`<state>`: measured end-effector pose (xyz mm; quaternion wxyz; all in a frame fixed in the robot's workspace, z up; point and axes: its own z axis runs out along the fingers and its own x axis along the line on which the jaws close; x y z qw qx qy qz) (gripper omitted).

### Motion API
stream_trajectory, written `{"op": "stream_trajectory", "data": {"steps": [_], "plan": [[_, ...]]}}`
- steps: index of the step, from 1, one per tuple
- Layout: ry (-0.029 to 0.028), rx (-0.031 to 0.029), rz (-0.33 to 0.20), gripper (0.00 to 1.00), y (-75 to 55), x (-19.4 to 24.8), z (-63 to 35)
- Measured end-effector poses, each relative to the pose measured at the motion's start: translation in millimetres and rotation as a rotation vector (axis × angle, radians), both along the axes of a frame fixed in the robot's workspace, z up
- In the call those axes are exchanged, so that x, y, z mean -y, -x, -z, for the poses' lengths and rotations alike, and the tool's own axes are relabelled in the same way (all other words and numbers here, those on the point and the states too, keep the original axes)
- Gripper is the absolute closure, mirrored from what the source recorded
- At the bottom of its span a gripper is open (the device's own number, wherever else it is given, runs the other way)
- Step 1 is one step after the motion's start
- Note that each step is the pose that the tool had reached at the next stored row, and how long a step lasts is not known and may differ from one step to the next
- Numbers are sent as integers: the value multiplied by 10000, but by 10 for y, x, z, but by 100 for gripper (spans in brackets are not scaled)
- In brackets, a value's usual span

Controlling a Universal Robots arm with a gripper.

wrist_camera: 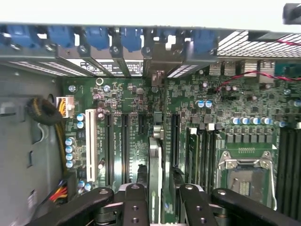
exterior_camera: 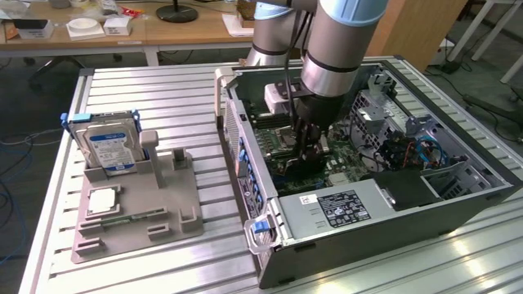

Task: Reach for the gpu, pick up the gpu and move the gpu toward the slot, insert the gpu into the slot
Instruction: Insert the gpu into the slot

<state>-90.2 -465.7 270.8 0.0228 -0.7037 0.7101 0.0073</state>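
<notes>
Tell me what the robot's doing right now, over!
Gripper down inside the computer case, fingers either side of the gpu. Gpu standing on edge at the motherboard slots. Nothing blocking, over.

No text can be read. The blue-white label (exterior_camera: 111, 149) on the hard drive (exterior_camera: 105, 144), well apart from the gripper (exterior_camera: 305, 160), carries print too small to make out. Likewise the dark label (exterior_camera: 339, 207) on the power supply (exterior_camera: 327, 211) near the gripper.

Grey-silver arm (exterior_camera: 335, 43), black tool (exterior_camera: 307, 144)
</notes>
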Motion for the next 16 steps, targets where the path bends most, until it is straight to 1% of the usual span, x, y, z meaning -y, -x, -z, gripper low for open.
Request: {"op": "stream_trajectory", "data": {"steps": [3, 4, 7, 8, 10, 11, 12, 13, 16], "plan": [[-1, 31, 0, 67, 0, 0, -100], [1, 38, 0, 67, 0, 0, -117], [-1, 42, 0, 67, 0, 0, -118], [-1, 42, 0, 69, 0, 0, -118], [0, 41, 0, 82, 0, 0, -118], [0, 41, 0, 82, 0, 0, -118], [1, 41, 0, 87, 0, 0, -119], [1, 41, -1, 90, 0, 0, -118], [1, 41, 0, 90, 0, 0, -118]]}}
